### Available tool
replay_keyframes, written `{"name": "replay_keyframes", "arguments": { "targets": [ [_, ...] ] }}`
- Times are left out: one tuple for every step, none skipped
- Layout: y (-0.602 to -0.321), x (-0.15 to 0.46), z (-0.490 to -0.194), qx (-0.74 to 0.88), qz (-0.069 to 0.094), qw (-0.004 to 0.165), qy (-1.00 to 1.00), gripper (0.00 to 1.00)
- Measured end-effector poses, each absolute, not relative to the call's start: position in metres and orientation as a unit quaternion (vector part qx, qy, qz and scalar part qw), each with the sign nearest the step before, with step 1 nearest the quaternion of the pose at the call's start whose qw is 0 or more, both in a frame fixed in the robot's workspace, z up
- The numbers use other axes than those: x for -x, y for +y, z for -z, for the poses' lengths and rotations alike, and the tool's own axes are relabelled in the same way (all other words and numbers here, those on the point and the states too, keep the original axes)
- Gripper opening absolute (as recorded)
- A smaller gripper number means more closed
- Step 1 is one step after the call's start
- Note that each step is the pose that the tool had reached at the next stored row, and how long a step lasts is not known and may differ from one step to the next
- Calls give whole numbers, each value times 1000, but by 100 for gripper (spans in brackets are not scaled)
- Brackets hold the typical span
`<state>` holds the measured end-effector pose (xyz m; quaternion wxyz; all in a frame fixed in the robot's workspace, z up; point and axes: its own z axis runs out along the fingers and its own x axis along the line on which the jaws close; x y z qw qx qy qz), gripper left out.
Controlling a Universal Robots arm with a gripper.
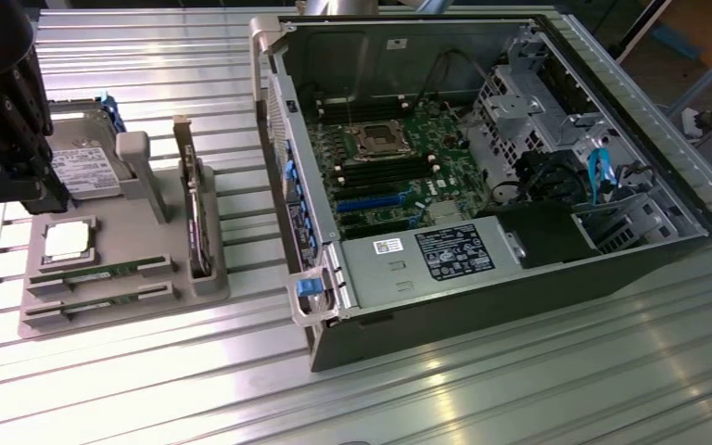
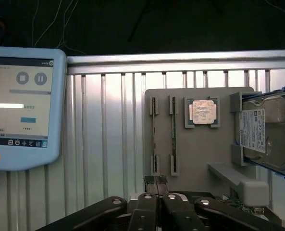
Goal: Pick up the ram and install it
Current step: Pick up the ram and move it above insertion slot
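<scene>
Pincer [image 2: 155,182]: fully closed, fingertips together, nothing held. In the wrist view it hangs above the table [image 2: 108,144], off the near edge of the grey holder [image 2: 200,159]. The ram [image 2: 154,139] stands on its long edge in the holder's outermost slot, clasped by a bracket at each end and roughly in line with the fingertips. A second stick [image 2: 174,139], alike in form, sits in the next slot, between the ram and the processor chip [image 2: 201,113]. A hard drive [image 2: 267,134] lies further along the holder. In the exterior view, the open computer case [image 1: 455,315] with its motherboard [image 1: 393,185] stands well apart from the holder, toward that view's right. Handling assessment: the ram is judged light and stiff but thin, so it is likely to crack or flex if twisted, and its chips and contact edge are fragile. The faces look smooth, so a firm, square grip is advisable. Recommended hold: across the two flat faces at mid-length of the exposed upper edge, between the end brackets, clear of the contacts.
</scene>
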<state>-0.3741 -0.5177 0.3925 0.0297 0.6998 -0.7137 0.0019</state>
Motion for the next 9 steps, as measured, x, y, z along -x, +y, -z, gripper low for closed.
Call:
{"name": "replay_keyframes", "arguments": {
  "targets": [
    [-518, 374, -392, -700, -2, 30, -714, 11],
    [-518, 374, -393, -700, -2, 30, -714, 11],
    [-518, 374, -392, -700, -2, 30, -714, 11],
    [-518, 374, -392, -700, -2, 30, -714, 11],
    [-518, 374, -392, -700, -2, 30, -714, 11],
    [-518, 374, -392, -700, -2, 30, -714, 11],
    [-518, 374, -392, -700, -2, 30, -714, 11],
    [-518, 374, -392, -700, -2, 29, -714, 11],
    [-518, 374, -391, -700, -2, 29, -714, 11]
  ]
}}
